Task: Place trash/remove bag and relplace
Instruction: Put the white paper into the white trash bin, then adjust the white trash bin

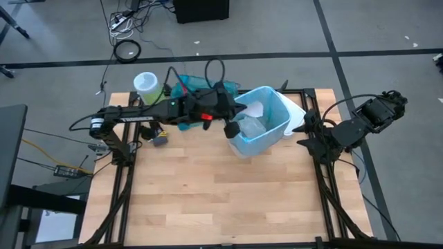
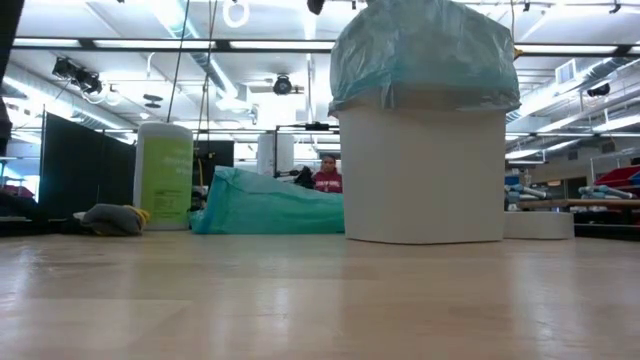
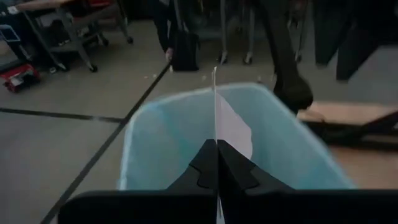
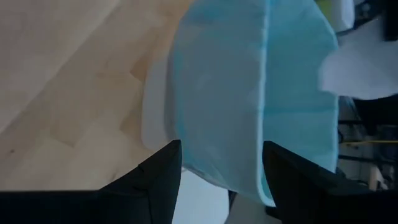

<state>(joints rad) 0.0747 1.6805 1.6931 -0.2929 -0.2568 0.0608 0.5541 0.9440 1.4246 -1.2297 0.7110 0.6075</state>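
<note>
A white bin (image 2: 420, 170) stands at the table's far middle, lined with the light-blue bag (image 1: 273, 111), whose edge is folded over the rim (image 2: 425, 60). My left gripper (image 3: 216, 149) reaches over the bin's left rim (image 1: 237, 114) and is shut on a piece of white paper trash (image 3: 233, 127) above the bag's opening. Some clear plastic (image 1: 249, 128) lies inside the bag. My right gripper (image 4: 221, 149) waits open just right of the bin (image 1: 304, 131), holding nothing. My left gripper pinches the white paper between its two shut fingers, at the paper's near edge (image 3: 216, 138). The fingers come almost level from the table's left. The sheet stands edge-on past the fingertips, lifted clear above the bag's opening.
A teal-green plastic bag (image 2: 270, 205), a green-and-white canister (image 2: 165, 175) and a small grey lump (image 2: 110, 218) lie at the far left. A flat white thing (image 1: 295, 114) sits right of the bin. The near half of the wooden table (image 1: 221, 200) is bare.
</note>
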